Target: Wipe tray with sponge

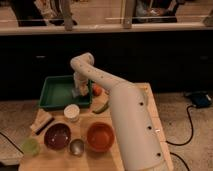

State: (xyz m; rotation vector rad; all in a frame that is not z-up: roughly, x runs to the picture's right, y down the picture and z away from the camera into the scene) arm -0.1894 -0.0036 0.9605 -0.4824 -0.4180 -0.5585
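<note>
1. The arm is reaching from the near right of the surface (135, 95) toward eleven o'clock; the claw (78, 91) is hanging over the right-hand part of the tray (52, 92), close to its right rim.
2. The tray is sitting at the far left of the surface, at about ten o'clock from the surface's middle; its green floor is showing bare to the left of the claw.
3. A pale block at the claw's tip is reading as the sponge (76, 93), lying low in the tray at about three o'clock from the tray's centre; I cannot tell whether the claw is gripping it or merely hovering at it.
4. An orange fruit (97, 90) is resting just outside the tray at three o'clock; a white cup (72, 112) is standing just beside the tray's near rim at six o'clock; a reddish-orange bowl (100, 136) and a dark bowl (57, 136) are sitting nearer still.
5. Judging progress: the wiping seems to be under way, since sponge and claw are meeting inside the tray; most of the tray's left side is probably remaining to be covered, though no dirt is showing.
</note>
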